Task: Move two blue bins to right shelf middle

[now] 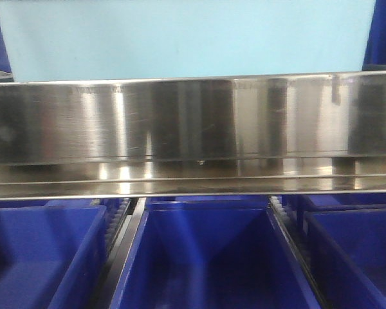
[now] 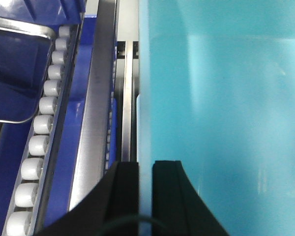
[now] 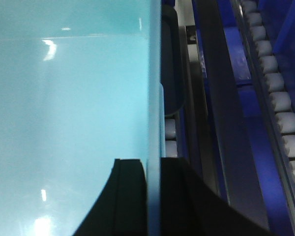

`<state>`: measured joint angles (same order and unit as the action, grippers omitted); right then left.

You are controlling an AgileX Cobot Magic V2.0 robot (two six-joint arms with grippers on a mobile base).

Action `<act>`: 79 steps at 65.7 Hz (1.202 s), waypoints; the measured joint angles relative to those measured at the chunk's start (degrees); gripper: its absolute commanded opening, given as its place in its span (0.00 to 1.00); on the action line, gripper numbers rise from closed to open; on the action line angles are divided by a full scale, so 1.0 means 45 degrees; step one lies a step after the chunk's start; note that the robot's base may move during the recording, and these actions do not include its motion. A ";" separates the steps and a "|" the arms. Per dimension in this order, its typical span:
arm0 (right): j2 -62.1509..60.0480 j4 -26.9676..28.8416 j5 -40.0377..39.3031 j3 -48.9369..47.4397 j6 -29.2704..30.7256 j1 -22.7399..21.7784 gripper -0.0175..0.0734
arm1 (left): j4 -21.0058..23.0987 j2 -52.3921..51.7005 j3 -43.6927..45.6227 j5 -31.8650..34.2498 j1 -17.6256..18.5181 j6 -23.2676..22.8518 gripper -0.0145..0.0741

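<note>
A light blue bin (image 1: 186, 38) fills the top of the front view, just above a steel shelf beam (image 1: 193, 129). In the left wrist view my left gripper (image 2: 145, 164) is shut on the bin's left wall (image 2: 143, 98), one black finger on each side, with the bin's inside (image 2: 221, 98) to the right. In the right wrist view my right gripper (image 3: 154, 162) is shut on the bin's right wall (image 3: 155, 73), and the bin's inside (image 3: 69, 98) spreads to the left. Only this one light bin shows.
Below the beam stand three dark blue bins (image 1: 206, 257), (image 1: 38, 257), (image 1: 360, 251) on roller lanes. White rollers (image 2: 39, 123) run left of the held bin, beside a steel tray (image 2: 19, 73). More rollers (image 3: 280, 103) and steel rails (image 3: 221, 98) lie to its right.
</note>
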<state>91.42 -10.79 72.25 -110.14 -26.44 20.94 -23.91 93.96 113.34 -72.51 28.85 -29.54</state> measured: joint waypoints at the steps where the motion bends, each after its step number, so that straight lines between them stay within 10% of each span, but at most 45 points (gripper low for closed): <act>1: 0.0036 0.0000 0.0024 0.0000 0.0000 0.0000 0.01 | -0.0004 0.0026 0.0000 0.0001 0.0007 0.0000 0.04; 79: 0.0542 0.0384 0.0279 0.0000 -0.0023 -0.0012 0.01 | 0.0980 0.0188 -0.1044 -0.0008 -0.0527 0.0485 0.04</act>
<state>93.85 -9.07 73.50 -110.14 -26.55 20.89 -19.50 94.81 108.64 -72.55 26.47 -27.36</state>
